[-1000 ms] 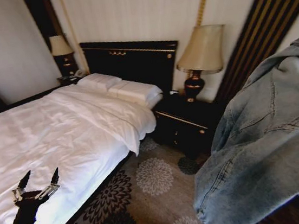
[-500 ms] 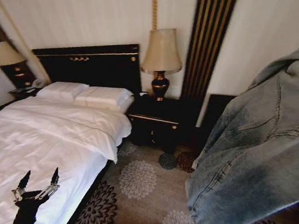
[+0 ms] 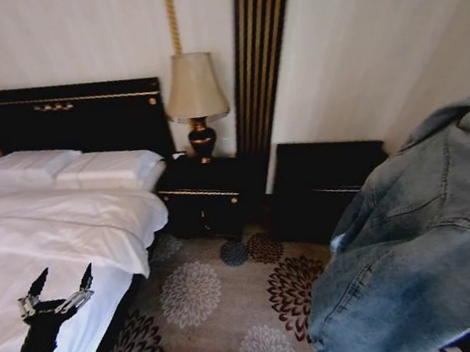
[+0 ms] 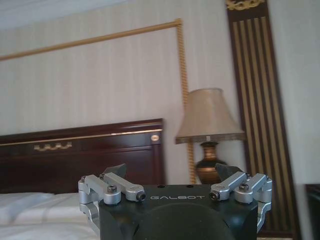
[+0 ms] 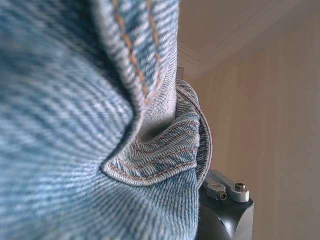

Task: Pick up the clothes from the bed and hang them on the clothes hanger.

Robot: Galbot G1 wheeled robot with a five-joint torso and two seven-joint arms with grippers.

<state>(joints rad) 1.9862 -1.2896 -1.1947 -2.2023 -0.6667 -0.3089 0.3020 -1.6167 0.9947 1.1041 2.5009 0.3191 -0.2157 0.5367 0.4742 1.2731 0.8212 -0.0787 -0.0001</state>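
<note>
- Denim, light blue: jacket (image 3: 423, 239) bunched over the right gripper (image 5: 226, 197); a seamed fold sits right on the gripper body in the right wrist view. How its fingers stand cannot be told, since cloth covers them.
- Jacket hangs down from that gripper as one long drape, long axis roughly vertical, clear of the bed (image 3: 46, 242), which lies well apart on the far side of the left gripper.
- Left gripper (image 3: 57, 288): fingers spread wide, nothing between them; it hovers over the near bed edge.
- Hanger: nowhere among the things around either gripper, so its bearing from the jacket cannot be given.
- Judgement: right arm carries the load; the left is free to take a hanger.
- Beyond: lamp (image 3: 196, 99) on a dark nightstand (image 3: 203, 197).
</note>
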